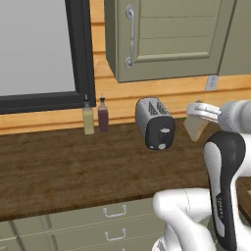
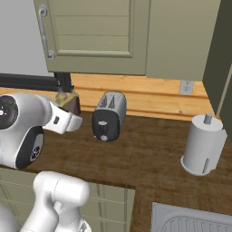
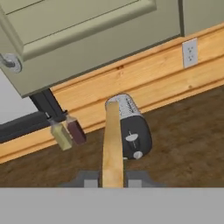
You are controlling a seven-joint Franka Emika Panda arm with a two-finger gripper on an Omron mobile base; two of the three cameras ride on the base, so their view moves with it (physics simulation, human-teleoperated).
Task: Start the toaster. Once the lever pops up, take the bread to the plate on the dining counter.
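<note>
A pale tan slice of bread (image 1: 196, 128) hangs above the wooden counter, just right of the toaster (image 1: 156, 122), with my gripper (image 1: 196, 116) shut on its top edge. In the hand view the bread (image 3: 112, 144) stands edge-on between the two fingertips of the gripper (image 3: 112, 180). The silver-grey toaster (image 3: 131, 127) sits beyond it, its black end panel facing me, and its top slots (image 2: 110, 100) look empty. The plate and the dining counter are out of view.
Two bottles, one yellowish (image 1: 88, 117) and one dark red (image 1: 103, 115), stand left of the toaster by the window frame (image 1: 81, 49). An olive wall cabinet (image 1: 166, 39) hangs low overhead. A paper towel roll (image 2: 204, 145) and a sink (image 2: 190, 222) lie to the right.
</note>
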